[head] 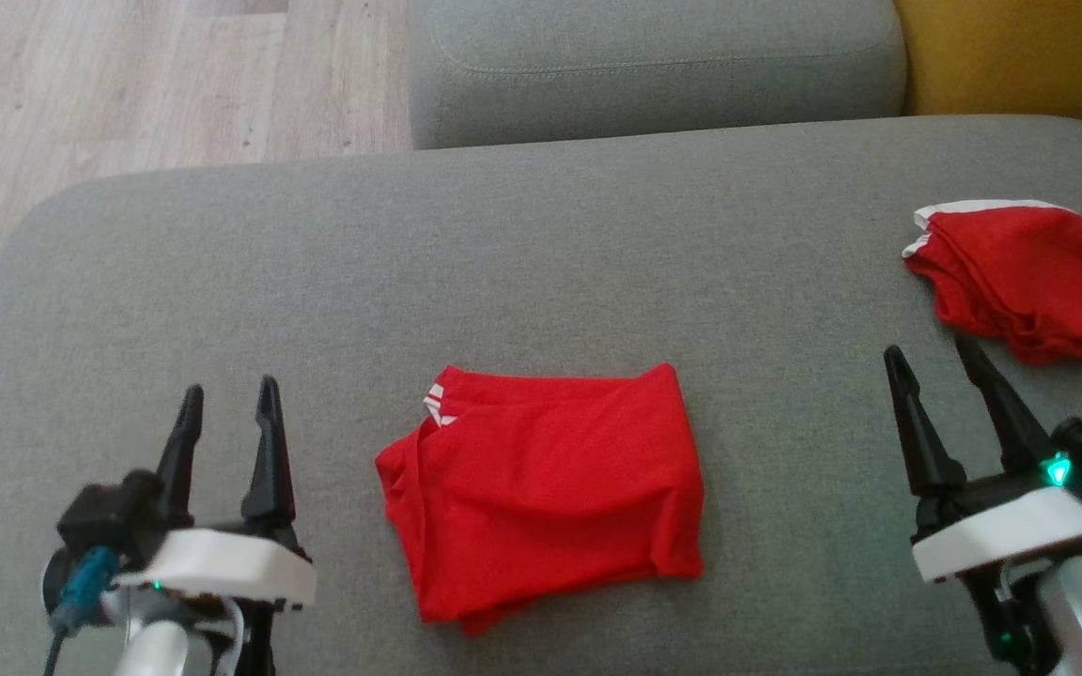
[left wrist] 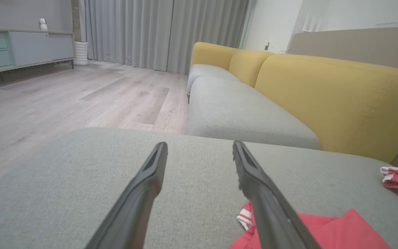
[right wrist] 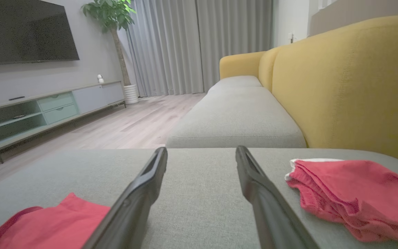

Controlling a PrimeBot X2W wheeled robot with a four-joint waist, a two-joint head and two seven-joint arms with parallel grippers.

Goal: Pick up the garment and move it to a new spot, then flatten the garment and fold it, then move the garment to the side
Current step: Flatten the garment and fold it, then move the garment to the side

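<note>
**Folded red garment waits between two empty hands**

The left hand (head: 230,387) hovers low over the grey sofa seat (head: 503,253). Its two dark tapered fingers are parted with nothing between them. It sits just left of the cloth, probably so it can come in at that edge.

In the middle lies the garment (head: 541,488), a thin, bright red, matte knit. It is folded into a rough rectangle with soft creases, and a white-striped hem peeps out at its upper left corner. The folding looks done, so what is left is likely the move to the side.

The right hand (head: 929,349) mirrors the left, fingers apart and empty, clear of the cloth.

Further right sits a stack of similar red pieces (head: 1029,277) with white trim, limp and rumpled. I judge this to be where finished ones go. The seat's coarse weave should grip the fabric slightly.
</note>
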